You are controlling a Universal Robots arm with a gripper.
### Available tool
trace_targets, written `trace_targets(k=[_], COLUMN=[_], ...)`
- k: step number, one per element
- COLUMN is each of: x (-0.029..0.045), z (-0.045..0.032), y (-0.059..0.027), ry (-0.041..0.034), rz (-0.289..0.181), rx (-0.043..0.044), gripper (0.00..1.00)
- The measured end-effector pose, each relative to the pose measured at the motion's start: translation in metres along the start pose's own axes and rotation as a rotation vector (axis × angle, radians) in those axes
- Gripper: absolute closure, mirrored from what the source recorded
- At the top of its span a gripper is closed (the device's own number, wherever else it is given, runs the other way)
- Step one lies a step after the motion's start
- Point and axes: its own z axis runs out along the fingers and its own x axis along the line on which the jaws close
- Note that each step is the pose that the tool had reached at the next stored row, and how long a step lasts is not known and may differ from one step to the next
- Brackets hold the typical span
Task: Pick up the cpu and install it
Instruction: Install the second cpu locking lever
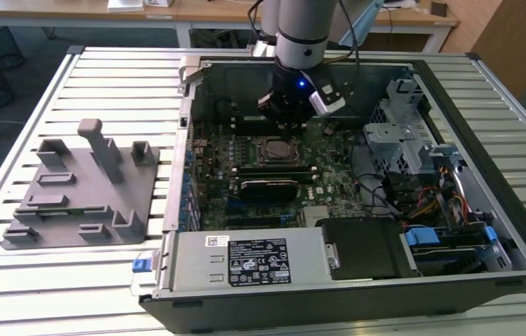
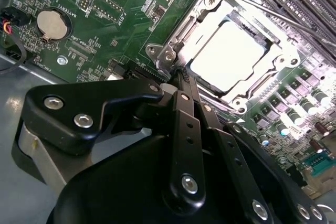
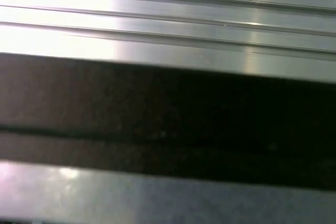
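While the black gripper point(image 1: 287, 120) hangs inside the open black computer case point(image 1: 515, 231) on the slatted metal worktop point(image 1: 30, 287) in the exterior view, the grey plastic tray point(image 1: 81, 192) stands apart. In the second wrist view, the pale silver square cpu point(image 2: 227, 56) lies seated in its metal-framed socket point(image 2: 283, 59), just beyond the jaws; they are shut.

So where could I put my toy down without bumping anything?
The ribbed metal table is bare behind the grey tray, and again in front of it toward the near edge. It is also bare on the exterior view's right of the computer case. Inside the case it is crowded, and the gripper hangs there.
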Motion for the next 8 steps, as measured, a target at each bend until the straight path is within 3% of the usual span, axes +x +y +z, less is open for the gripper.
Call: trace_targets(k=[8], x=[0.0005], z=[-0.0001], y=[-0.0070], ry=[0.0000], rz=[0.000], rx=[-0.0001], gripper=[0.89])
